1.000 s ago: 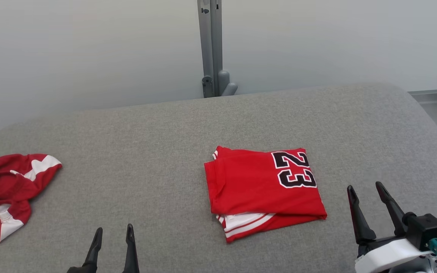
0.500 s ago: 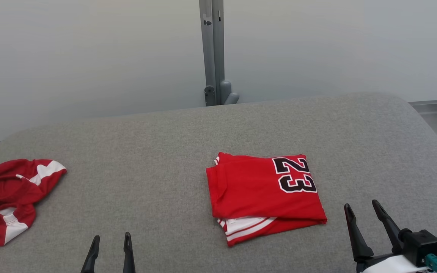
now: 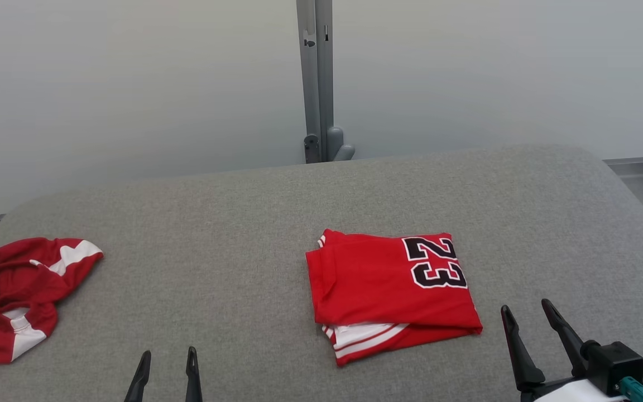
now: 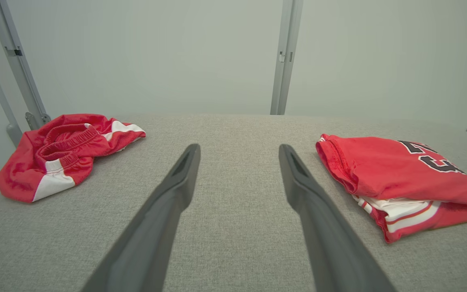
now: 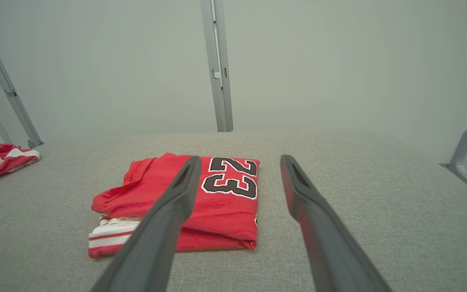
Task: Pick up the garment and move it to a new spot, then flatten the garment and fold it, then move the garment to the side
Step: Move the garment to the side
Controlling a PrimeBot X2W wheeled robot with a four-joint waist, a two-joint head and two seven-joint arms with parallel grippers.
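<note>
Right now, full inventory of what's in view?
folded number 23 jersey: 1, red with white trim and black numerals, on the table right of centre
crumpled shorts: 1, red and white, at the table's left edge
padded table: 1, grey fabric, across the foreground
metal post: 1, grey, behind the table at centre
wall: 1, pale grey, background
left gripper: 1, dark fingers, open, lower left, holding nothing
right gripper: 1, dark fingers, open, lower right beside the jersey, holding nothing
</note>
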